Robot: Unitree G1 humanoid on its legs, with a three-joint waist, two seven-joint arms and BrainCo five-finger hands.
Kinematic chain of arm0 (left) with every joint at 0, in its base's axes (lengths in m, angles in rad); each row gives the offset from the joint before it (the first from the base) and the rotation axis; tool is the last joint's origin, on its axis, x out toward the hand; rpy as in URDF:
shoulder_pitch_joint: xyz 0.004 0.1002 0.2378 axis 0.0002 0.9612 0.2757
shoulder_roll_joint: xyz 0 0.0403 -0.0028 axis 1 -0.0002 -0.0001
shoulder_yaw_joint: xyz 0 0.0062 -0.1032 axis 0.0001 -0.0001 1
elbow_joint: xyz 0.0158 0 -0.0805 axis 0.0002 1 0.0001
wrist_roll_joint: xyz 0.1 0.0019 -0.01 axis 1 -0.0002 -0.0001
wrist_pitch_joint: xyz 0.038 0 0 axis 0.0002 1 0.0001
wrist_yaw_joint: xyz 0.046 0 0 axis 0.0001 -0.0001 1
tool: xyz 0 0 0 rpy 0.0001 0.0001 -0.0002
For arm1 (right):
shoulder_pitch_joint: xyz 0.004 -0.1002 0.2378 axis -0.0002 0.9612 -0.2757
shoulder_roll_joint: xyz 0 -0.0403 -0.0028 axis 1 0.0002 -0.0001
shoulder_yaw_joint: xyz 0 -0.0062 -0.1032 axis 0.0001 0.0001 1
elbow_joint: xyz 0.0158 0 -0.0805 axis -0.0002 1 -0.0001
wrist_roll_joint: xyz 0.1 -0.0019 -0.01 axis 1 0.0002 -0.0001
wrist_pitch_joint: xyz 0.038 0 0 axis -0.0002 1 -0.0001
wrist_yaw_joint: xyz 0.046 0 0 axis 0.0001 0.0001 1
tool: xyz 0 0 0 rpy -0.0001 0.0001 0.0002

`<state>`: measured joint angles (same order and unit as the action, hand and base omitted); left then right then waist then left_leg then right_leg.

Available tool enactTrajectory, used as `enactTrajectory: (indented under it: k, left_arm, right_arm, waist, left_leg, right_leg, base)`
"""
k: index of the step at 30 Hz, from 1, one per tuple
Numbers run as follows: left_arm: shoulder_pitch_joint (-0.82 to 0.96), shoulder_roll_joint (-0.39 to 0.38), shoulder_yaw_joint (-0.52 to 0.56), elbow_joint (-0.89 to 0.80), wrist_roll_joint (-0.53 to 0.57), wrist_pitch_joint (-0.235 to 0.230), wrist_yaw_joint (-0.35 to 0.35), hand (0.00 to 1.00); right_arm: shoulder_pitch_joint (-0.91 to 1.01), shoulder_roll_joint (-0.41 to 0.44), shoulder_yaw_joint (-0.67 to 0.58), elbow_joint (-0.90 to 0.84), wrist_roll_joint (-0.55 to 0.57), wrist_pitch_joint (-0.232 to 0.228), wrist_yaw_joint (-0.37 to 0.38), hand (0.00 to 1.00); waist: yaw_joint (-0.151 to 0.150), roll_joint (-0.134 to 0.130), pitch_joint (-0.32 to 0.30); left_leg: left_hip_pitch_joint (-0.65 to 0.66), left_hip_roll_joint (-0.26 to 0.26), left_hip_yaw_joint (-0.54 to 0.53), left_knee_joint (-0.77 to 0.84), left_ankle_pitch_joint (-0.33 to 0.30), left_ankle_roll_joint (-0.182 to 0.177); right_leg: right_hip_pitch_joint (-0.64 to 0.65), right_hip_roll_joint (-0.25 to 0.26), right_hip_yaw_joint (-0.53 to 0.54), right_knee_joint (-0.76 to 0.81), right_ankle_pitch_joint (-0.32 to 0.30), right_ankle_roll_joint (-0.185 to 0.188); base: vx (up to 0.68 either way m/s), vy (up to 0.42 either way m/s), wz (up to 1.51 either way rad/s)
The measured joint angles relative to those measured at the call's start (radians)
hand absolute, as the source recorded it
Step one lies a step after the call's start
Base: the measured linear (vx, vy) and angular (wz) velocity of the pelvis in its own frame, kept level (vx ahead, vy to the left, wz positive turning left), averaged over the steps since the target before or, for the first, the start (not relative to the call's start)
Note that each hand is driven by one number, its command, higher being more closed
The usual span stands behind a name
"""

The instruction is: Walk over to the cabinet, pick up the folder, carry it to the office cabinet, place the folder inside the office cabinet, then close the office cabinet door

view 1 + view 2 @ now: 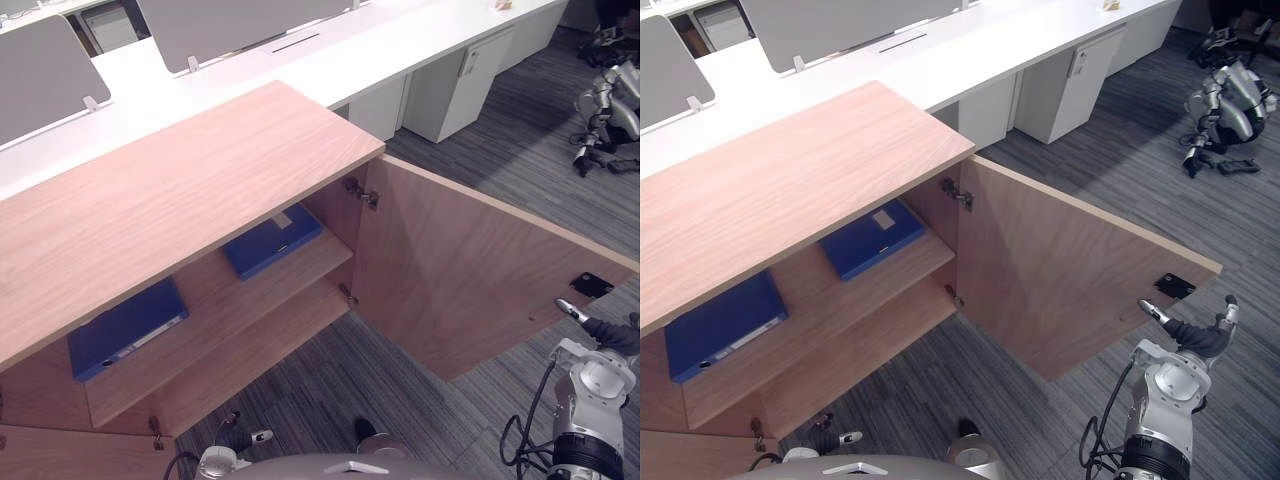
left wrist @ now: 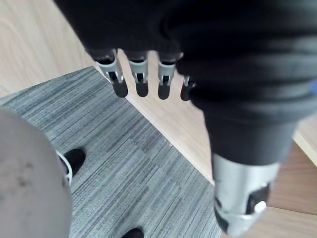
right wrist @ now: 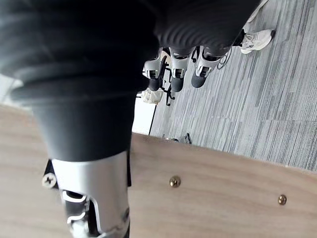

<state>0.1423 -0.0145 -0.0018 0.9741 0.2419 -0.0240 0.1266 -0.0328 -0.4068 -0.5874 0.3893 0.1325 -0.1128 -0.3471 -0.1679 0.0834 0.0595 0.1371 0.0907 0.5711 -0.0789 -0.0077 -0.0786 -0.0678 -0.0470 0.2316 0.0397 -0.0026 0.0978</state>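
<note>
One blue flat folder (image 1: pixel 125 328) at upper wooden shelf's (image 1: pixel 212 287) left end, another blue folder (image 1: pixel 272 240) near hinge side. Right hand (image 1: pixel 1192 338) fingers released beside open wooden door's (image 1: pixel 450 270) free edge; left hand (image 2: pixel 140 79) released, empty. Risk: slipping off edge, door left ajar.

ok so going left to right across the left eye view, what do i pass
left folder → right folder → open door → right hand
</note>
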Motion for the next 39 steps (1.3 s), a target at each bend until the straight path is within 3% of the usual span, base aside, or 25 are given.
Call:
enactTrajectory:
  k: [13,17,24,27,33,39]
  left_arm:
    - [-0.002,0.047,-0.039,0.011,0.032,0.0,0.0,0.0]
    - [-0.013,0.053,-0.04,0.024,0.058,0.0,-0.001,0.0]
    - [-0.021,0.055,-0.04,0.022,0.058,0.001,-0.001,0.0]
    - [-0.025,0.059,-0.04,0.023,0.058,0.003,0.0,0.0]
    - [-0.033,0.086,-0.04,0.057,0.078,0.004,0.0,0.0]
    - [-0.061,0.105,-0.073,0.106,0.087,0.005,0.001,0.0]
  right_arm:
    - [-0.025,-0.073,0.115,0.068,-0.002,0.002,0.056,0.0]
    - [0.043,-0.061,0.091,0.036,-0.002,0.003,0.048,0.0]
    - [0.166,0.067,0.076,-0.148,-0.006,0.004,0.033,0.0]
    - [0.234,0.129,0.103,-0.238,-0.016,0.007,0.033,0.0]
    - [0.421,0.23,0.262,-0.445,-0.034,0.009,0.063,0.0]
    - [0.528,0.248,0.41,-0.558,-0.067,0.009,0.104,0.0]
  waist:
    - [-0.014,0.001,-0.001]
    - [-0.03,-0.003,0.002]
    - [-0.031,-0.009,0.005]
    - [-0.03,-0.027,0.01]
    - [-0.036,-0.063,0.004]
    - [-0.052,-0.079,0.004]
  left_leg:
    - [-0.017,-0.013,-0.055,0.0,0.004,0.013]
    - [-0.051,-0.014,-0.132,0.0,0.02,0.03]
    - [-0.056,-0.012,-0.158,0.0,0.032,0.035]
    - [-0.057,-0.012,-0.162,0.0,0.029,0.028]
    - [-0.059,-0.01,-0.158,0.0,0.024,0.024]
    - [-0.042,-0.004,-0.132,0.0,0.019,0.023]
  right_leg:
    - [0.015,-0.02,-0.035,-0.041,0.015,0.008]
    - [0.031,-0.033,-0.115,-0.05,0.016,0.007]
    - [0.031,-0.032,-0.135,-0.039,0.015,0.007]
    - [0.029,-0.032,-0.134,-0.044,0.009,-0.001]
    - [0.0,-0.025,-0.111,-0.047,0.028,-0.008]
    - [-0.01,-0.003,-0.055,-0.045,0.057,-0.008]
  base:
    - [-0.02,-0.008,0.08]
    - [-0.02,-0.028,0.49]
    - [-0.03,-0.017,0.11]
    - [-0.07,-0.013,-0.04]
    - [-0.03,-0.012,-0.26]
    - [-0.01,-0.014,-0.3]
